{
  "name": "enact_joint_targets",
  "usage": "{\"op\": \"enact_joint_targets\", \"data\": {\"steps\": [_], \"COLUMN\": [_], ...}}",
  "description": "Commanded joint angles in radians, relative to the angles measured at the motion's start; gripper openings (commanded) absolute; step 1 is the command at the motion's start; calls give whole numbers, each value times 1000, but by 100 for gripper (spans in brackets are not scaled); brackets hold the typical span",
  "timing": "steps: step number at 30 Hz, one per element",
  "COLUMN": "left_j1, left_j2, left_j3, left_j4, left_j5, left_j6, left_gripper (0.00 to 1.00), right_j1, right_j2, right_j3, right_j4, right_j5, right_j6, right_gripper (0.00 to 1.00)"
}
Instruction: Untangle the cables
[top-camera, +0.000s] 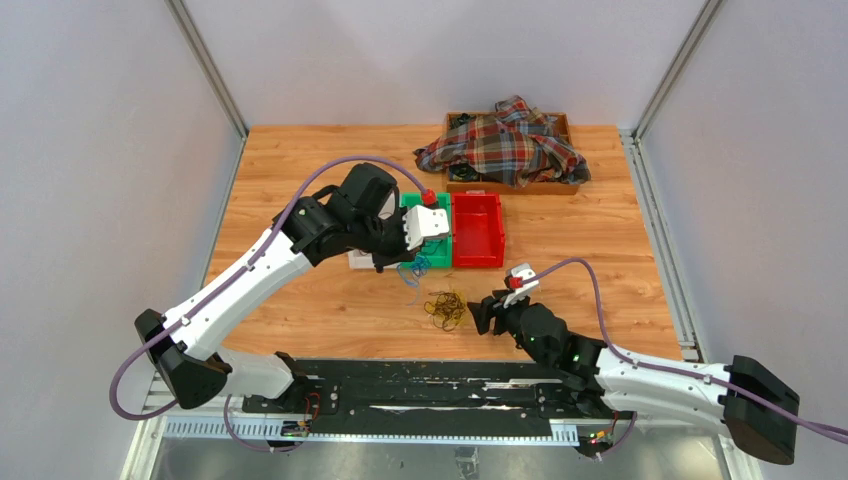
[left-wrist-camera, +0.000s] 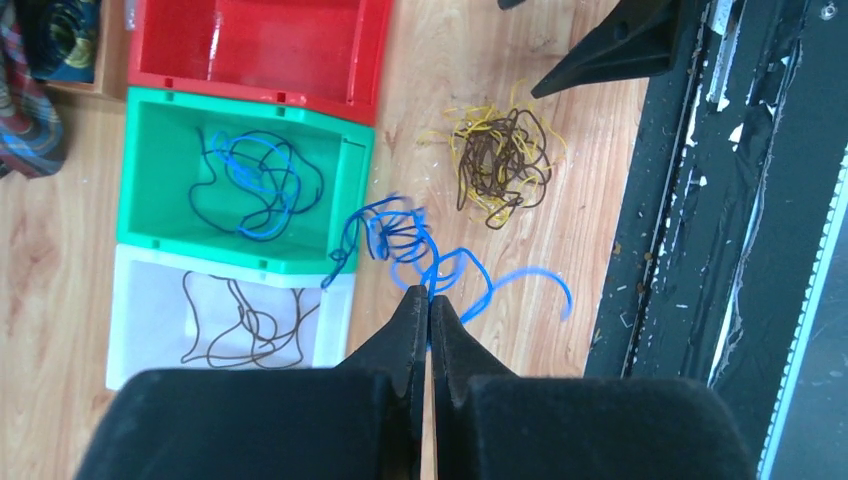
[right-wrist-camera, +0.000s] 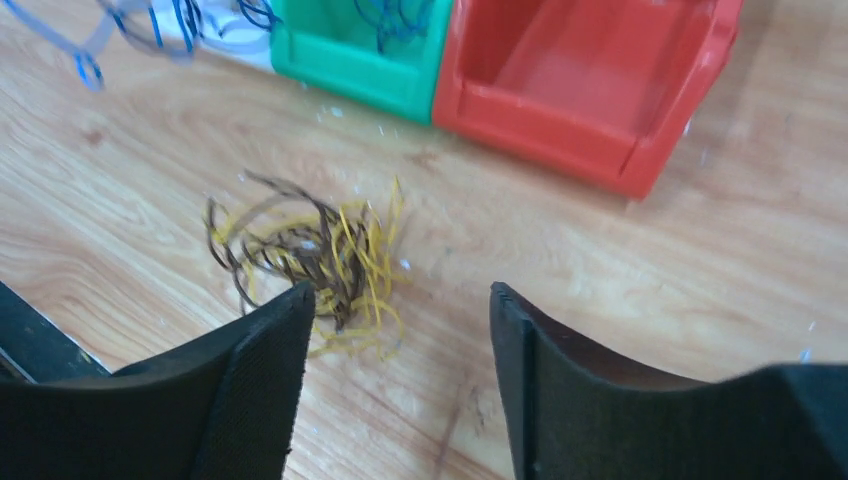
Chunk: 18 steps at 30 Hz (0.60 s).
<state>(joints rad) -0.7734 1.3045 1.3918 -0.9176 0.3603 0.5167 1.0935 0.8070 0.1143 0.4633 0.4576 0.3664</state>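
A blue cable (left-wrist-camera: 445, 268) runs in loops from the green bin's corner to my left gripper (left-wrist-camera: 430, 297), which is shut on it high above the table. In the top view this blue cable (top-camera: 412, 270) hangs below the left wrist. A tangle of brown and yellow cables (right-wrist-camera: 310, 250) lies on the wood, also in the left wrist view as the tangle (left-wrist-camera: 500, 160). My right gripper (right-wrist-camera: 400, 292) stands open just right of the tangle (top-camera: 445, 307), its left finger (right-wrist-camera: 255, 360) at the tangle's edge, nothing between the jaws.
Three bins sit side by side: a red bin (left-wrist-camera: 350, 60) that holds nothing, a green bin (left-wrist-camera: 150, 170) holding blue and dark cables, and a white bin (left-wrist-camera: 135, 330) holding a brown cable. A plaid cloth (top-camera: 505, 145) covers a wooden tray at the back. The black base rail (top-camera: 430, 385) lines the near edge.
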Motion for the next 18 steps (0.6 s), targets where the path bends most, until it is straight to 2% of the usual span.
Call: {"op": "enact_joint_targets", "data": {"steps": [1, 4, 10, 18], "left_j1": [3, 3, 1, -16], "left_j2": [-23, -43, -55, -87], "left_j3": [78, 119, 194, 205], "left_j4": [-116, -117, -126, -144], "left_j5": [-17, -19, -11, 13], "left_j6": [11, 11, -34, -68], "left_gripper": [1, 0, 1, 0], "right_j1": [6, 6, 16, 37], "right_j2": [-76, -50, 53, 125], "right_j3": [126, 228, 409, 491], "right_j4": [-13, -14, 17, 79], "right_j5": [28, -68, -239, -255], "right_j6": [-177, -239, -268, -281], "right_gripper": [70, 78, 80, 81]}}
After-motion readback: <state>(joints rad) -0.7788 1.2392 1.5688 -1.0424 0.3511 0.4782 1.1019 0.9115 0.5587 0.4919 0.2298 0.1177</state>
